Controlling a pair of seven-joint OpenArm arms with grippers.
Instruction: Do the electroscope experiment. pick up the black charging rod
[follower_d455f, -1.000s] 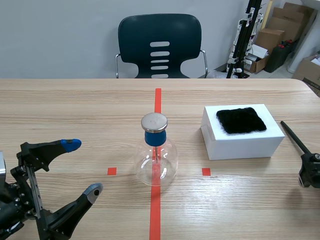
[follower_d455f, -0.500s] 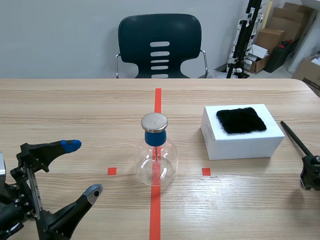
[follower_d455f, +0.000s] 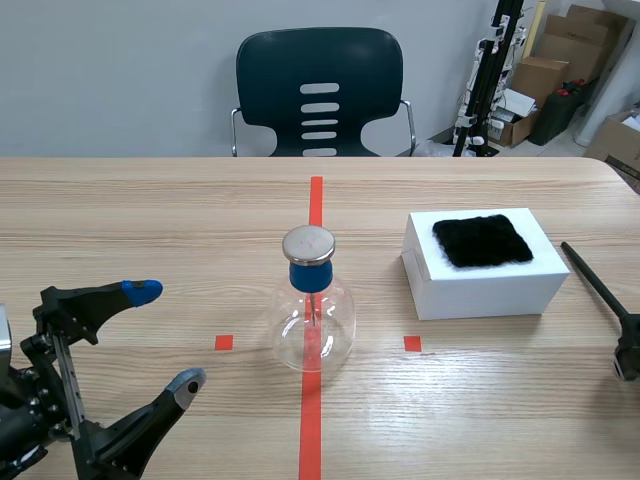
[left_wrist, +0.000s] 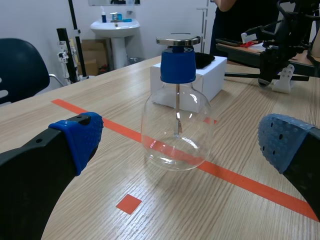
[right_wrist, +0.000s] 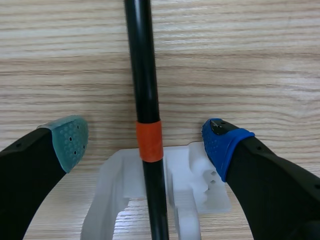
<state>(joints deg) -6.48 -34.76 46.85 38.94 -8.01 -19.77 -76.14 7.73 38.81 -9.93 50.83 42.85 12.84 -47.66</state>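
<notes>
Here, the black charging rod (follower_d455f: 595, 282) lies at the far right of the scene view. It slants from beside the white box (follower_d455f: 470, 285) down toward the right edge, where the right jaws are only partly in frame. In the right wrist view those jaws stand released, with one dotted pad (right_wrist: 67, 137) on each side of the rod, which runs roughly midway between them. Nothing is gripped yet. Level with the pads the rod carries an orange band (right_wrist: 149, 141) and rests in a white cradle (right_wrist: 195, 187).

The likeliest trouble, I judge, is that cradle. Fingers coming down too low or too near it could strike it, or clamp it along with the rod and drag it up. How high the pads are above the desk (follower_d455f: 150, 220) I cannot tell. The rod is round and smooth, so an uneven closure could roll it sideways out of the cradle instead of trapping it. It is also long. Held well off its balance point, it may pivot in the soft pads and swing its far end into the white box and the black fur cloth (follower_d455f: 483, 240) on top.

The left jaws, low at the left of the scene view, gape wide and hold nothing, well apart from the glass electroscope flask (follower_d455f: 313, 320).
</notes>
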